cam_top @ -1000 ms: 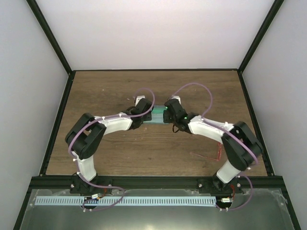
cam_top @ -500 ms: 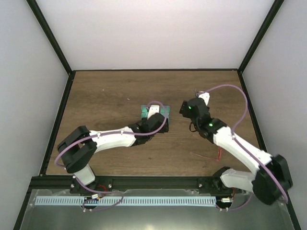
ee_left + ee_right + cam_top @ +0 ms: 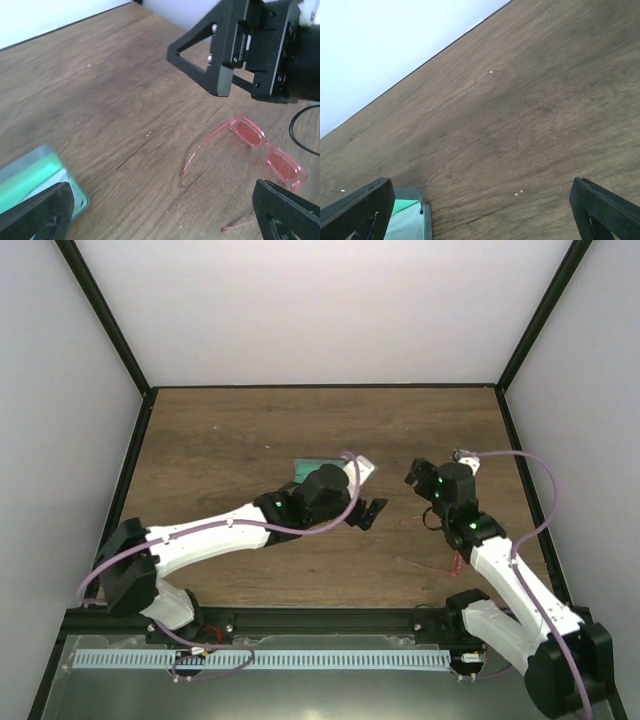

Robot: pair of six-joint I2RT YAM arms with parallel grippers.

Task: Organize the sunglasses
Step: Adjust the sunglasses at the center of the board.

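The sunglasses (image 3: 265, 150), a thin red frame with pink lenses and both arms unfolded, lie on the wooden table in the left wrist view. From above they are faint red lines (image 3: 432, 566) at the front right. My left gripper (image 3: 364, 512) hangs open over the table's middle, left of the sunglasses and apart from them. Its fingers (image 3: 35, 212) stand wide apart. My right gripper (image 3: 418, 480) is also open, behind the sunglasses and facing the case. Nothing is held.
The blue-grey case (image 3: 312, 468) lies open behind the left wrist, green inside, and shows in both wrist views (image 3: 35, 175) (image 3: 407, 220). The right arm's black end (image 3: 260, 50) hangs just above the sunglasses. Black frame rails edge the table (image 3: 250, 420).
Both grippers opened and left the case, where they had been close together. The left arm stretched out to the right past the case. The right arm drew back to the right.
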